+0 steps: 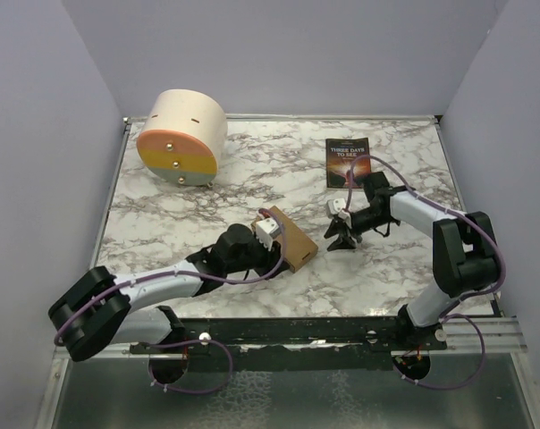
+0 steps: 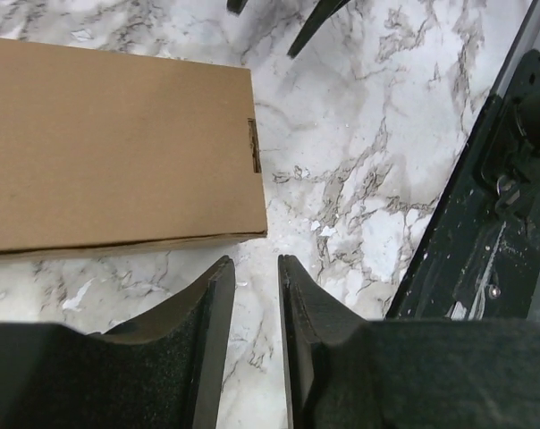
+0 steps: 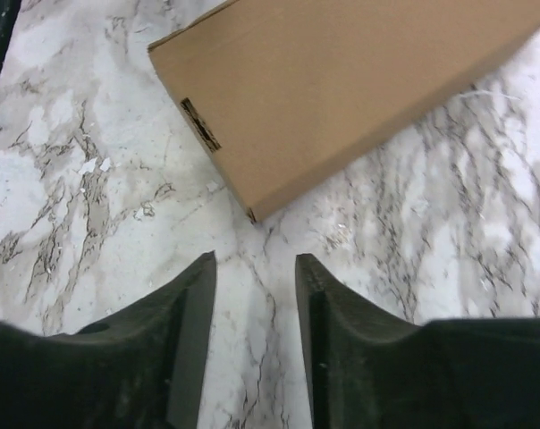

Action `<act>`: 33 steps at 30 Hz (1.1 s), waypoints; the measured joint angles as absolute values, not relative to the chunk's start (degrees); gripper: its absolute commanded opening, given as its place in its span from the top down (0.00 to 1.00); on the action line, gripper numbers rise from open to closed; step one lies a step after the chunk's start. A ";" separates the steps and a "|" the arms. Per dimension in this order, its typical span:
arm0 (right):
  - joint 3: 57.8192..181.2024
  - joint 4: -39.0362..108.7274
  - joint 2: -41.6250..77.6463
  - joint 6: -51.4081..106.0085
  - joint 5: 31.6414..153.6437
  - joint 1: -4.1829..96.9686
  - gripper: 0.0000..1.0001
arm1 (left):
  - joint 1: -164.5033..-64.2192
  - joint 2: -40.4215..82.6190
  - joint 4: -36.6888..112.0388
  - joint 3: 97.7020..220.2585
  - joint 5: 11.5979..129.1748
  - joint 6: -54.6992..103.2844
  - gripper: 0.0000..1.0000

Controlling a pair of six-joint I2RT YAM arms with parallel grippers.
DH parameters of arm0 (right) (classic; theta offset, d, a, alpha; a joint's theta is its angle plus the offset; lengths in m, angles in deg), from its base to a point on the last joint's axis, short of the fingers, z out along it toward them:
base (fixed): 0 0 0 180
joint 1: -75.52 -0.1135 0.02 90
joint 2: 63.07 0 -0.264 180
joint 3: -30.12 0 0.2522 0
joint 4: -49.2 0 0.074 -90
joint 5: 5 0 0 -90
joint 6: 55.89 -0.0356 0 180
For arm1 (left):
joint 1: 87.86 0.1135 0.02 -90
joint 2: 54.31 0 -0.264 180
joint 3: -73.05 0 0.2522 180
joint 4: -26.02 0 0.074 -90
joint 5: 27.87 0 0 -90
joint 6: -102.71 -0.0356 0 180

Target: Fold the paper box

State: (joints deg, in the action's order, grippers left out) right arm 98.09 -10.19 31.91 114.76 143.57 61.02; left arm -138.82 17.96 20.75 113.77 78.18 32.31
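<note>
The paper box (image 1: 294, 241) is a closed brown cardboard block lying flat on the marble table between the two arms. In the left wrist view the paper box (image 2: 109, 143) lies ahead and to the left of my left gripper (image 2: 255, 261), whose jaws stand a narrow gap apart with only marble between them. In the right wrist view one corner of the paper box (image 3: 341, 80) points at my right gripper (image 3: 255, 259), which is open and empty just short of that corner. From above, the left gripper (image 1: 272, 257) sits at the box's near-left side and the right gripper (image 1: 340, 241) to its right.
A dark-covered paperback book (image 1: 346, 161) lies at the back right. A big cream cylinder with an orange-yellow face (image 1: 182, 136) stands at the back left. The black rail of the table's near edge (image 2: 485, 223) runs close on the right of the left gripper.
</note>
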 measured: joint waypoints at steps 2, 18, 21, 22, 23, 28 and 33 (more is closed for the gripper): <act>98.14 -10.19 30.71 113.31 144.46 62.68 0.52 | -138.06 14.73 20.12 111.80 77.65 32.70 0.59; 101.87 8.83 33.72 60.44 155.35 63.84 0.40 | -130.95 2.27 8.64 102.52 64.23 50.75 0.08; 101.87 11.19 37.05 54.61 156.53 63.84 0.39 | -130.10 4.63 5.30 102.43 64.15 55.87 0.08; 101.90 11.93 38.64 52.73 156.97 63.84 0.39 | -129.90 5.29 4.64 102.36 64.15 56.98 0.08; 101.92 12.24 39.67 51.70 157.25 63.82 0.40 | -129.75 6.05 3.86 102.19 64.15 58.03 0.08; 103.19 12.41 45.15 48.84 157.51 62.70 0.41 | -128.85 6.79 1.65 100.26 64.13 61.97 0.08; 104.78 12.35 48.59 47.63 157.56 60.78 0.46 | -128.22 7.08 0.56 98.82 64.13 64.48 0.08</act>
State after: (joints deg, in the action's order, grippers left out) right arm 104.78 12.35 48.59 47.63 157.56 60.78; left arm -128.22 7.08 0.56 98.82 64.13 64.48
